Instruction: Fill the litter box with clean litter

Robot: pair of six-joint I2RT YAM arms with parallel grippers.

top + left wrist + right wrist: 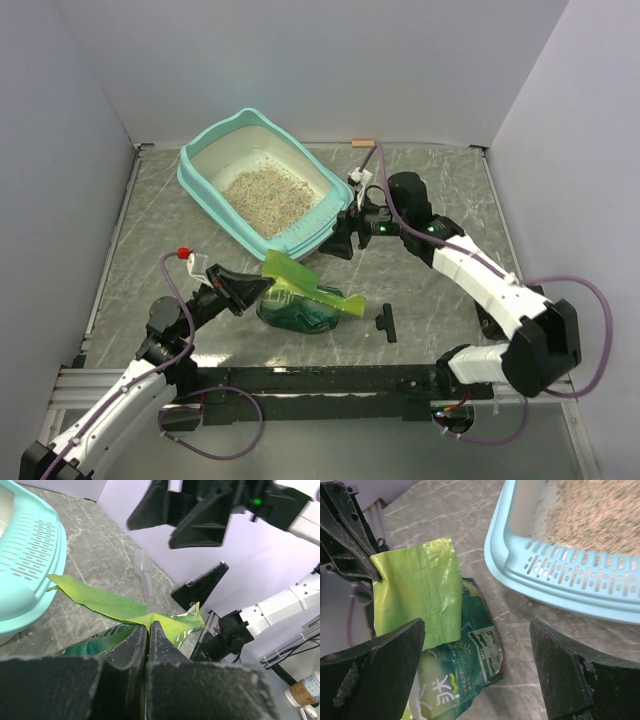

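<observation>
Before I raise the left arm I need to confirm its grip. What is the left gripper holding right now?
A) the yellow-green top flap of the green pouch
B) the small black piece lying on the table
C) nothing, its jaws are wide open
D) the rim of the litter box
A: in the left wrist view the left gripper is shut on the flap of the green pouch, apart from the litter box.

In the left wrist view the picture edge cuts off the litter box (pixel 35 550), and the left gripper (pixel 149 627) hides much of the green pouch (pixel 105 605). In the right wrist view the clean litter (pixel 600 510) is blurred. The black piece (pixel 386 321) by the near edge of the table (pixel 450 170) is too small to identify.
</observation>
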